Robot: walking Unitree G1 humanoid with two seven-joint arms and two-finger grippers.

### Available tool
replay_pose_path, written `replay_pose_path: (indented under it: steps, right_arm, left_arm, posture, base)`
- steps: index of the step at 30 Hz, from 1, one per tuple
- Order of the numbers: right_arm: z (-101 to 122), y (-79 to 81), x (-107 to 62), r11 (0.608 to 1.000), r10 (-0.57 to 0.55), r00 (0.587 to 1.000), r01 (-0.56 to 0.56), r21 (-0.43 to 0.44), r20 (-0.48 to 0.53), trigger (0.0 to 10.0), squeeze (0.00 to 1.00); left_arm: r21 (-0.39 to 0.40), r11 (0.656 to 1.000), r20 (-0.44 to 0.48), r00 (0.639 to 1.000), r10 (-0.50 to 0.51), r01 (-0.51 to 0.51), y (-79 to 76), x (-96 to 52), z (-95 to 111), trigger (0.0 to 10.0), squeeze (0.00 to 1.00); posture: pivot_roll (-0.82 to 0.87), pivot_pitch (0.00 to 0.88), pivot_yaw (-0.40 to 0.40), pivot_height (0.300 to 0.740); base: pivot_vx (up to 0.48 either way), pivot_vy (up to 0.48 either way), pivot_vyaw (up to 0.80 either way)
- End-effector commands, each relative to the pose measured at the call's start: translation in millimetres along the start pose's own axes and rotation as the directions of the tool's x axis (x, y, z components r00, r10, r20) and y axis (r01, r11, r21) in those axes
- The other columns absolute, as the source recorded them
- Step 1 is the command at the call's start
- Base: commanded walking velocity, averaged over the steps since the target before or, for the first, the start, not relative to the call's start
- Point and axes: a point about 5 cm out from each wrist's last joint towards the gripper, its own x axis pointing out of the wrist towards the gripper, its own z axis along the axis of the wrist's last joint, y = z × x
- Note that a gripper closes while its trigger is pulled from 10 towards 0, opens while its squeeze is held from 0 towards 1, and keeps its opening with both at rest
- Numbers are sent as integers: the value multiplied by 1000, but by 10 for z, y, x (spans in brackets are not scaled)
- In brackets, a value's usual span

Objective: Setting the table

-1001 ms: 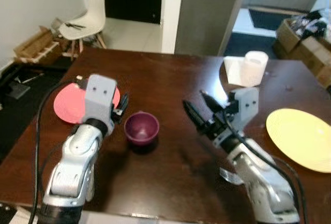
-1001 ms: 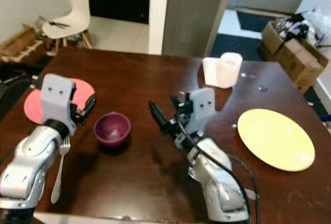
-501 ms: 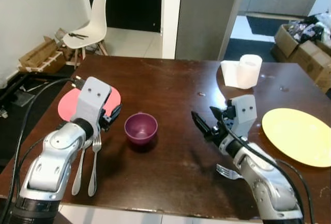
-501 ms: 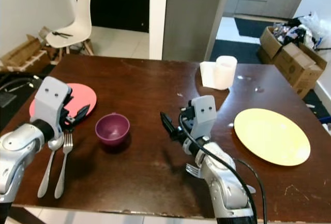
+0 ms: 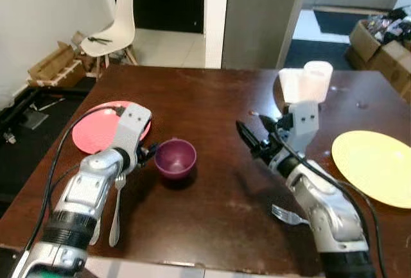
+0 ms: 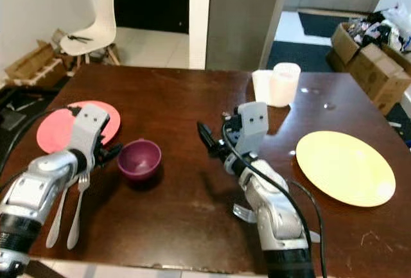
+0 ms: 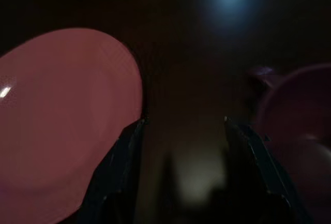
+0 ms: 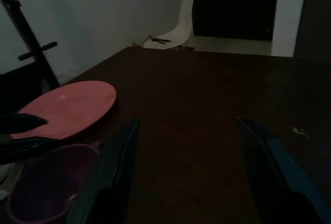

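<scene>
On table: pink plate [image 5: 97,131], bowl [image 5: 175,158], yellow plate [image 5: 374,167] were out.
Left: fork [image 5: 117,208] unplaced, judging.
L gripper [image 5: 146,153]: spread, empty.
R gripper [image 5: 255,136]: spread, empty.

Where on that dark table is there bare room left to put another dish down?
The widest bare patch is the far stretch of the table, between the pink plate and the paper towel roll. Another lies along the near edge, between the fork and the right arm. It is crowded around the purple bowl, where the left tool sits.
</scene>
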Motion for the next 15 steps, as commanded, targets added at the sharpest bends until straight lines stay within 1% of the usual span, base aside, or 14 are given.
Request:
replay_pose_path:
  steps: [1,2,5,8,9,10,12,13,15]
  right_arm:
    - [3,47,2,1000,23,1000,-23,9,7,10000,0]
    - [5,53,0,1000,25,1000,-25,11,10,10000,0]
    - [10,61,0,999,28,1000,-28,16,15,10000,0]
    - [2,93,19,999,44,999,-45,27,16,10000,0]
    - [2,93,19,999,44,999,-45,27,16,10000,0]
    - [-1,107,27,998,51,999,-51,29,15,10000,0]
    - [-11,139,39,997,65,998,-65,32,12,10000,0]
    - [-11,139,39,997,65,998,-65,32,12,10000,0]
    - [-23,158,35,997,77,997,-77,29,6,10000,0]
  left_arm:
    - [18,1000,-42,999,26,-25,14,23,-86,10000,0]
    - [28,999,-52,998,32,-31,19,25,-108,10000,0]
    - [23,999,-72,997,30,-29,9,28,-159,10000,0]
    - [-4,999,-82,996,-36,36,-143,19,-233,10000,0]
    - [-4,999,-82,996,-36,36,-143,19,-233,10000,0]
    - [-17,999,-80,995,-52,51,-188,16,-240,10000,0]
    - [-38,997,-65,995,-76,74,-269,17,-228,10000,0]
    - [-38,997,-65,995,-76,74,-269,17,-228,10000,0]
    - [-45,996,-6,997,-72,72,-298,16,-141,10000,0]
  posture:
    - [-10,65,103,740]
    - [-10,65,103,740]
    - [-7,66,102,740]
    - [-7,63,94,740]
    - [-7,63,94,740]
    - [-7,63,94,740]
    - [-8,59,88,740]
    - [-8,59,88,740]
    - [-12,54,82,740]
  base:
    - [0,0,0]
    - [0,0,0]
    - [0,0,0]
    - [0,0,0]
    - [0,0,0]
    - [0,0,0]
    - [0,0,0]
    - [0,0,0]
    - [0,0,0]
